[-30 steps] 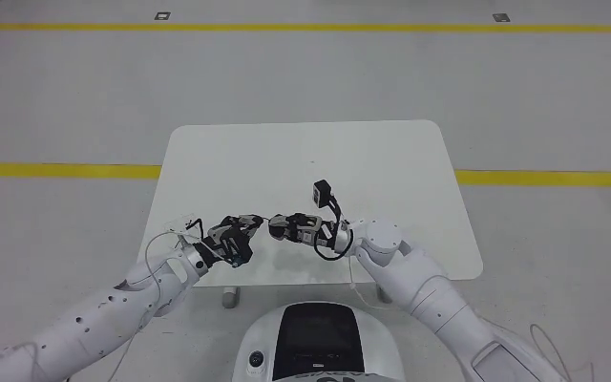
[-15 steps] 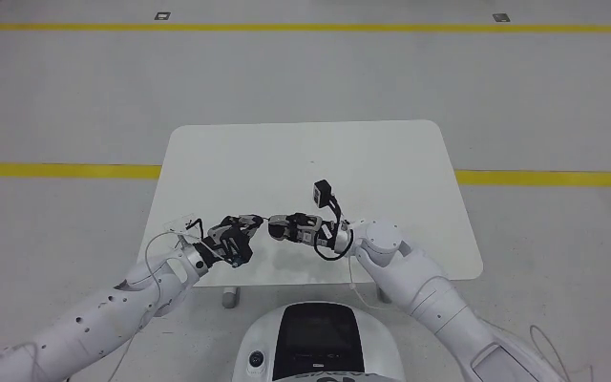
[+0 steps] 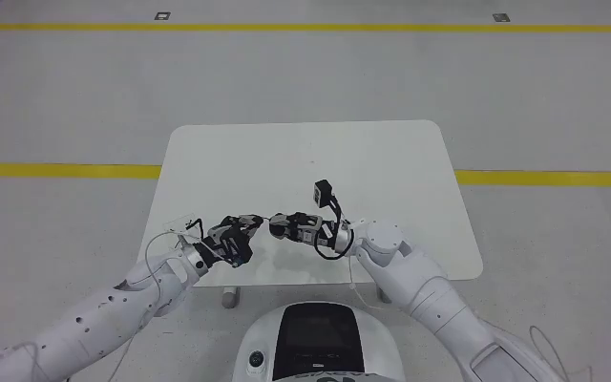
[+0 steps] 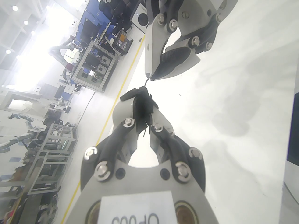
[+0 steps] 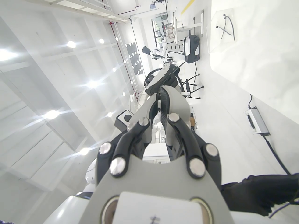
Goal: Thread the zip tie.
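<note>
Above table (image 3: 382, 162) | left jaws clamp zip tie (image 4: 147, 83) | left wrist view: right jaws pinch its tip

From my seat, the left arm (image 3: 124, 296) and the right arm (image 3: 430, 286) both wore glossy white shells, rounded at the joints. The left gripper (image 4: 140, 96) was grey metal with black link bars, silver screws at every pivot and a white printed label on its base. The right gripper (image 4: 150, 76) was built the same, with pale fingers and black ribbed pads (image 4: 174, 59). A black cable (image 3: 327, 254) looped at the right wrist, near a small black camera box (image 3: 323, 190).
</note>
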Robot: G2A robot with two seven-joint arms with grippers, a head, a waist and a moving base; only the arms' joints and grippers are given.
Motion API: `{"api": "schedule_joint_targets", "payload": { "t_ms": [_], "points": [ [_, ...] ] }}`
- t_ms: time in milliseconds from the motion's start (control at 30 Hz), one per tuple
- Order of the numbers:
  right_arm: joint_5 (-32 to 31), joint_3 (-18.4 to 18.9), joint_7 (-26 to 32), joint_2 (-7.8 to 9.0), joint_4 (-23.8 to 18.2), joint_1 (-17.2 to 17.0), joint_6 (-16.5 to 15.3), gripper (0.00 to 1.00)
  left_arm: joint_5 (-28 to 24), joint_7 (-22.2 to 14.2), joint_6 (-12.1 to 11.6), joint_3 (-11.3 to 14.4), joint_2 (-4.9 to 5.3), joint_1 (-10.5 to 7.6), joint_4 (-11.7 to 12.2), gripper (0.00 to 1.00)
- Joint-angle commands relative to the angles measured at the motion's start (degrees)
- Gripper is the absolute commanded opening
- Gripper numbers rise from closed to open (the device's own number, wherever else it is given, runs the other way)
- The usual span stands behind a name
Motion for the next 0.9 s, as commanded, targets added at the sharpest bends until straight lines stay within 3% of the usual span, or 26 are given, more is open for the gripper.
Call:
{"api": "schedule_joint_targets", "payload": {
  "t_ms": [0, 300, 333, 367, 400, 867],
  "points": [
    [-0.1, 0.0, 0.0, -0.04, 0.1, 0.0, 0.1, 0.0, 0.0, 0.0, 0.0, 0.0, 0.0, 0.0, 0.0, 0.0],
    [-0.4, 0.2, 0.0, -0.18, 0.2, 0.0, 0.2, 0.0, 0.0, 0.0, 0.0, 0.0, 0.0, 0.0, 0.0, 0.0],
    [-0.4, 0.2, 0.0, -0.19, 0.2, -0.1, 0.2, 0.0, 0.0, 0.0, 0.0, 0.0, 0.0, 0.0, 0.0, 0.1],
    [-0.5, 0.2, 0.0, -0.2, 0.2, -0.1, 0.1, 0.0, 0.0, 0.0, 0.0, 0.0, 0.0, 0.0, 0.0, 0.52],
    [-0.6, 0.3, 0.1, -0.2, 0.2, -0.1, 0.1, 0.0, 0.0, 0.0, 0.0, 0.0, 0.0, 0.0, 0.0, 1.0],
    [-1.6, 2.2, -0.2, 0.24, -0.3, -1.2, -0.5, 0.0, 0.0, 0.0, 0.0, 0.0, 0.0, 0.0, 0.0, 1.0]
  ]
}}
